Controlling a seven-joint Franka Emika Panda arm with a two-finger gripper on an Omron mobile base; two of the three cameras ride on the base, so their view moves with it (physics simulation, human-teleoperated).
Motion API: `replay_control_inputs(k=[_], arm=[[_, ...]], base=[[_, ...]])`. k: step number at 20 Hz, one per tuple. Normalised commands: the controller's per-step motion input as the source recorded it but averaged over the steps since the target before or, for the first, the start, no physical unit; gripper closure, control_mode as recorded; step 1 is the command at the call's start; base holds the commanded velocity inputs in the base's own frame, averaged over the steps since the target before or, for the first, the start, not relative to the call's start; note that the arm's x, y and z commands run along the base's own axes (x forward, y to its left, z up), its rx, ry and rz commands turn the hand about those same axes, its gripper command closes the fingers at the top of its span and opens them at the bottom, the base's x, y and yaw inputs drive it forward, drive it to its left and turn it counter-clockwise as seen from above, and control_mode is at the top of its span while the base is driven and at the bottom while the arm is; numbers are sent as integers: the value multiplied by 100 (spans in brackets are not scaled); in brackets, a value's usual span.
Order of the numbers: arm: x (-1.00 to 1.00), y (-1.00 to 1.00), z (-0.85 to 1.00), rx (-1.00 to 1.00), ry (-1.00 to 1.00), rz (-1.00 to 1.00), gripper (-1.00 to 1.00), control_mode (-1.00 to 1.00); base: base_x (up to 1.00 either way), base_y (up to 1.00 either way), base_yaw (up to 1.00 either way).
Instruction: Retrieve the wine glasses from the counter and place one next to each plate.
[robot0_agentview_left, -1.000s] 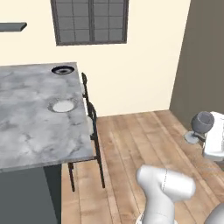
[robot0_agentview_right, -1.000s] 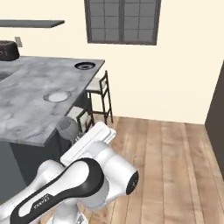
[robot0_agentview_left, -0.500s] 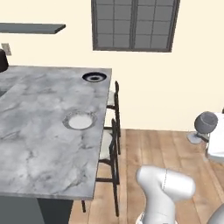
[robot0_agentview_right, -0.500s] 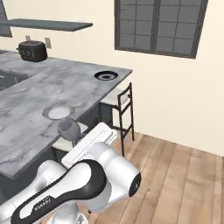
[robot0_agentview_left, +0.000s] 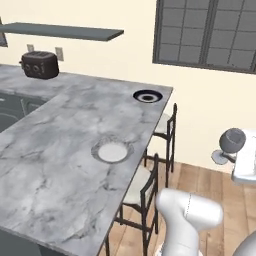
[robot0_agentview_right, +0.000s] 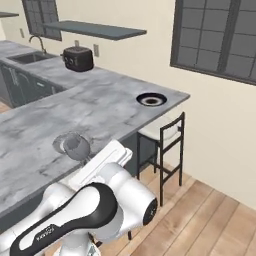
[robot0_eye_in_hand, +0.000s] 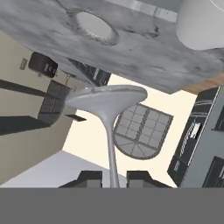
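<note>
Pincer (robot0_eye_in_hand: 110, 177) tight on wine glass (robot0_eye_in_hand: 107, 127) stem

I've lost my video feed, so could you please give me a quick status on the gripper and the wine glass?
Gripper shut on wine glass stem, carried in the air beside the island. Pale plate and dark plate on island. Stools along its edge.

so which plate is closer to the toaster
The dark plate at the island's far edge, by the window; the pale plate lies further from the toaster.

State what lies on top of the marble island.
On the marble island lie a pale grey-white plate and, near the far corner, a dark plate. A toaster stands behind.
</note>
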Motion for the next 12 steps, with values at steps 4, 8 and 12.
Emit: replay_control_inputs(k=[4,8,12], arm=[[0,0,0,0,0,0,100,100],[0,0,0,0,0,0,100,100],[0,0,0,0,0,0,100,100]], base=[[100,-7,22],[85,37,24],[80,69,23]])
